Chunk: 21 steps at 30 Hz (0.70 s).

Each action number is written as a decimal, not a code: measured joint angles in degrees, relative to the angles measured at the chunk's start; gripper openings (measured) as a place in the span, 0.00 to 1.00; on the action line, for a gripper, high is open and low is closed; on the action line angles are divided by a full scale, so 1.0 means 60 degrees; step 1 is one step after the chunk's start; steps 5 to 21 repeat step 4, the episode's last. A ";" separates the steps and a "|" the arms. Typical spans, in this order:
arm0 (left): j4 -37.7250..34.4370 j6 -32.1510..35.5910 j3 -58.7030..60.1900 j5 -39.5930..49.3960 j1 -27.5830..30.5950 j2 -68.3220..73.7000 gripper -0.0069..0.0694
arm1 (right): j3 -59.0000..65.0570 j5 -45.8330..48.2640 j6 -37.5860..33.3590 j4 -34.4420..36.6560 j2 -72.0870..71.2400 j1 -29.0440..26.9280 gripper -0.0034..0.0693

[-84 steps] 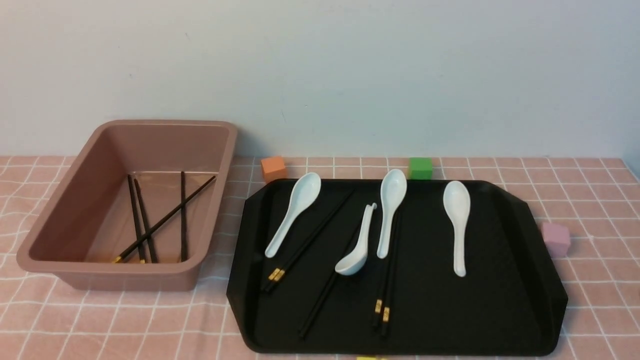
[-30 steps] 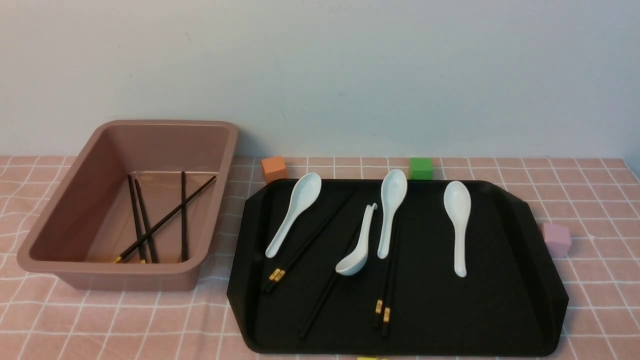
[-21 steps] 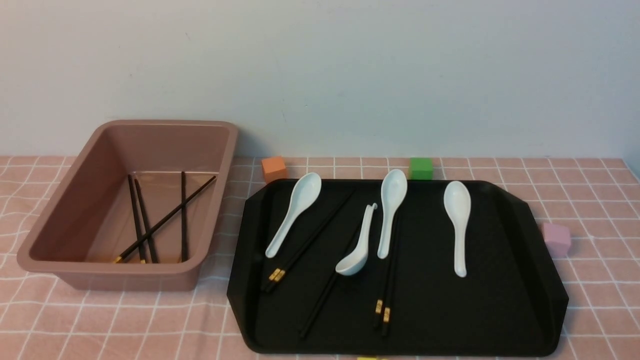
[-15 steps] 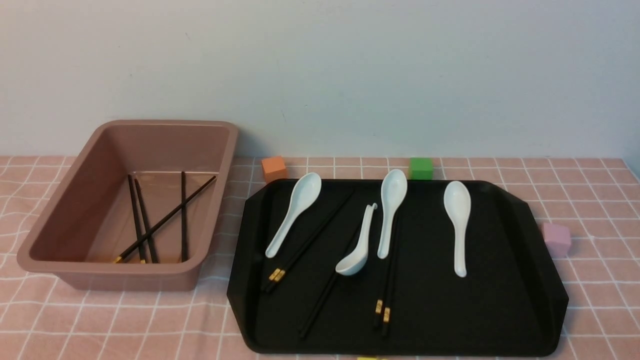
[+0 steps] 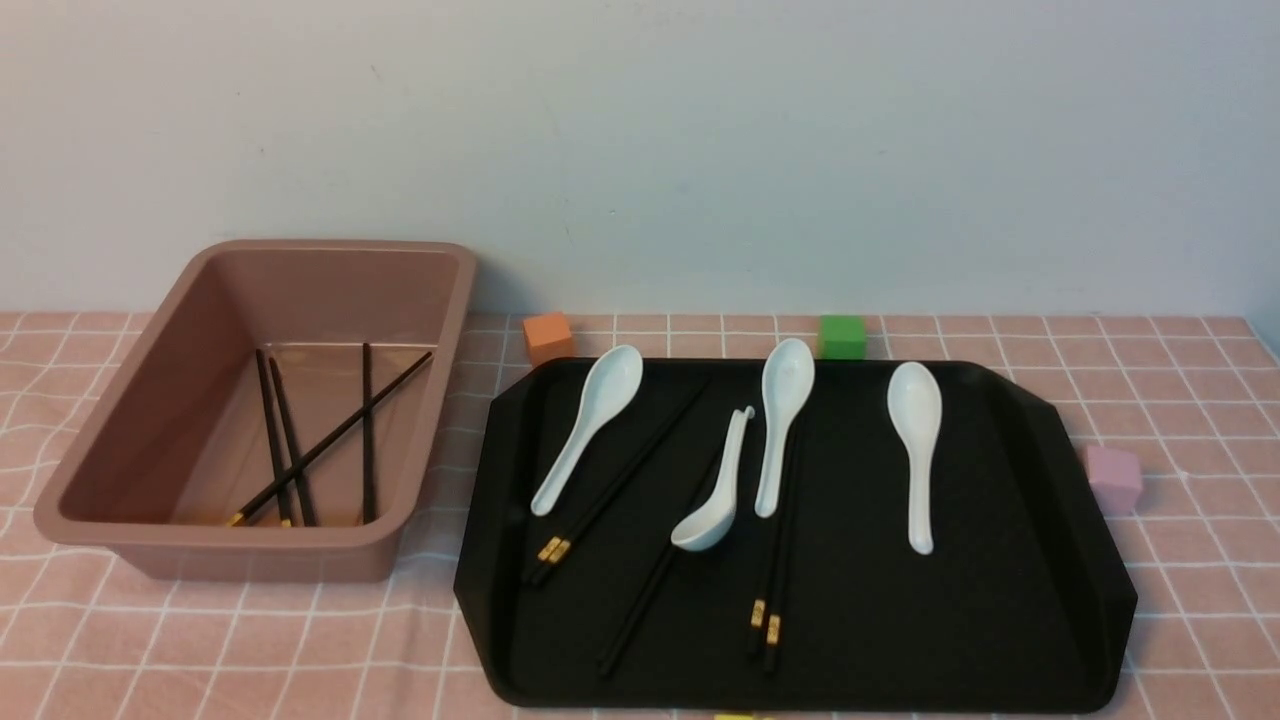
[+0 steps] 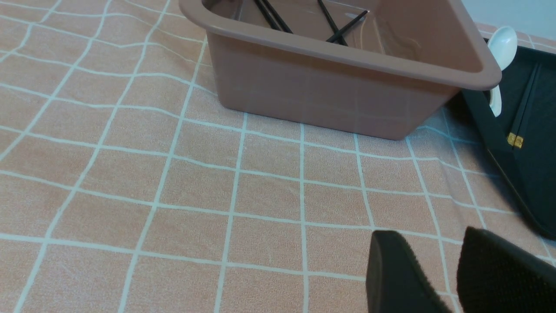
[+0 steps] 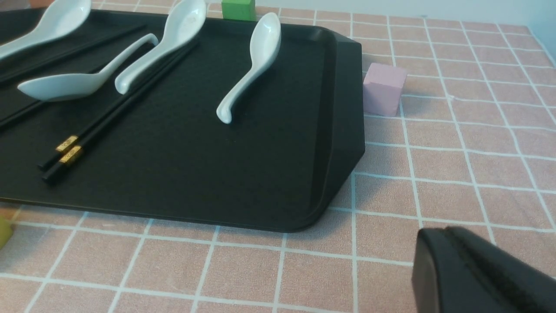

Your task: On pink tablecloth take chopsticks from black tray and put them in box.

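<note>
Nothing moved since 2.8 s ago: four chopsticks [image 5: 320, 445] in box [image 5: 120, 400], five on black tray [image 5: 1000, 600]. Left gripper [image 6: 438, 278] slightly parted, empty; right gripper [image 7: 473, 274] closed, empty. Next pick pending.

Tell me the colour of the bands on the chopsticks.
Gold bands, clearest in the right wrist view.

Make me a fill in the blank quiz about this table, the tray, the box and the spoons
1. The box holds ____ chopsticks.
2. ____ white spoons lie on the tray.
3. The cube on the cloth right of the tray is ____.
4. The spoon lying on its side is second from the ____.

Missing words: four; four; pink; left
</note>
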 joint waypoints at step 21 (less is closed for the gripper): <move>0.0000 0.0000 0.0000 0.0000 0.0000 0.0000 0.40 | 0.0000 0.0000 0.0000 0.0000 0.0000 0.0000 0.09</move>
